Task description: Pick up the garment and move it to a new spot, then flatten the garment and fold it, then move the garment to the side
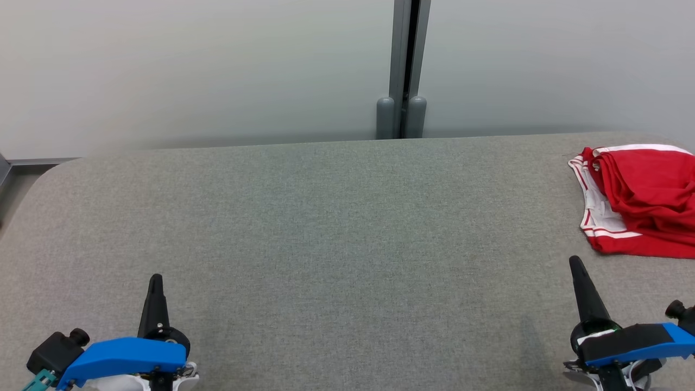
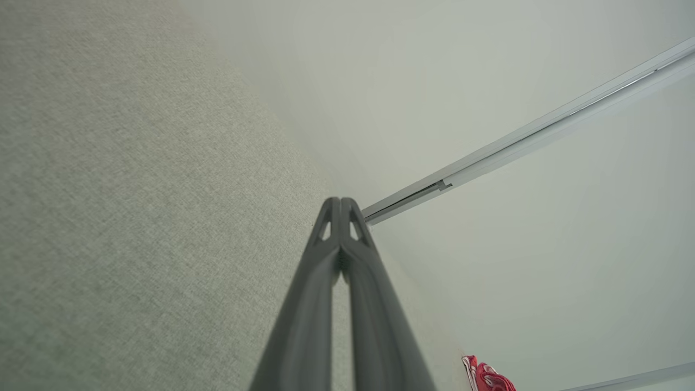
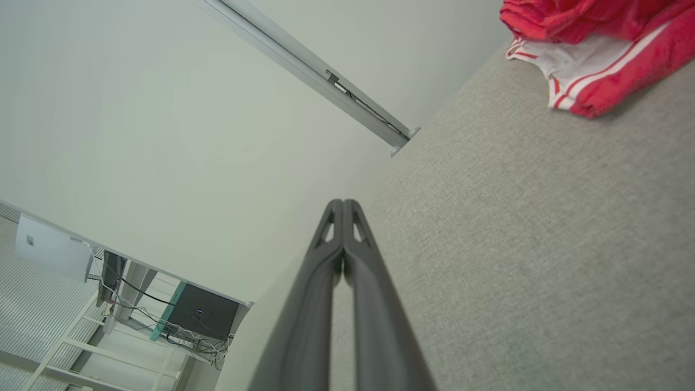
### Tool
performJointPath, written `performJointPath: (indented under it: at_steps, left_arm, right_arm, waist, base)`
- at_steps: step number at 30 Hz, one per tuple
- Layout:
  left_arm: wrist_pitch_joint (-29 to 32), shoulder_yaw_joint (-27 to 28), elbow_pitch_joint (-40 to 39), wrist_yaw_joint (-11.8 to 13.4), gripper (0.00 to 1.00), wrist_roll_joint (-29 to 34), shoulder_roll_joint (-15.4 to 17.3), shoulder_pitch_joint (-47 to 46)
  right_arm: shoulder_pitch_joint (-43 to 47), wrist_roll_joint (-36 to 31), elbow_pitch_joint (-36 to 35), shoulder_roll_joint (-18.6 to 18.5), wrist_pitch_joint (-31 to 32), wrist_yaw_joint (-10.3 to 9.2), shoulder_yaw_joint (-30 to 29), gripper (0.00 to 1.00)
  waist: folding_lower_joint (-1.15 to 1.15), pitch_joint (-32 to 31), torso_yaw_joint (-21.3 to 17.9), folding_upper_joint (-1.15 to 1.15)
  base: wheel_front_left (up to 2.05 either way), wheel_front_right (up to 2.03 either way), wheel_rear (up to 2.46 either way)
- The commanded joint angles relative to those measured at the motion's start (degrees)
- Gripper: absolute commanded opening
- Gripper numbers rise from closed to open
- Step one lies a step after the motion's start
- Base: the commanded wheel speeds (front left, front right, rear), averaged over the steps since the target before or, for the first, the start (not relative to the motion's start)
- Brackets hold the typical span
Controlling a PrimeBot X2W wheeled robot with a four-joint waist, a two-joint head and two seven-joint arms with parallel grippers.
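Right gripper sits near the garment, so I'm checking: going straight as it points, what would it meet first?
Probably nothing on the table: the right gripper aims left of the red garment, toward the back wall.

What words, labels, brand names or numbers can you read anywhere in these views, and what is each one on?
No text can be read in these views.
On the red garment: white stripes, no lettering visible.
On the white box in the background of the right wrist view: a small dark mark, too small to read.
On the dark box near it: tiny specks, too small to read.
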Motion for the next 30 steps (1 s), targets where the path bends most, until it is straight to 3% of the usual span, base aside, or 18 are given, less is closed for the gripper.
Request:
performJointPath:
  at_steps: [1,30]
  left_arm:
    - [0.47,0.32,-0.74,-0.51,0.00,-1.70,0.03,-1.60]
    - [4.72,2.13,-0.78,-1.69,0.00,-17.20,-0.02,-2.73]
  right_arm:
    - [-1.57,1.93,-0.34,-0.21,0.32,0.02,-0.21,0.00]
    - [-2.66,18.21,1.85,-0.24,2.51,0.02,-0.66,0.00]
  waist:
    - [0.00,-0.02,0.00,0.00]
    - [0.00,-0.37,-0.07,0.00]
  base:
    - [0.00,0.00,0.00]
    - [0.00,0.00,0.00]
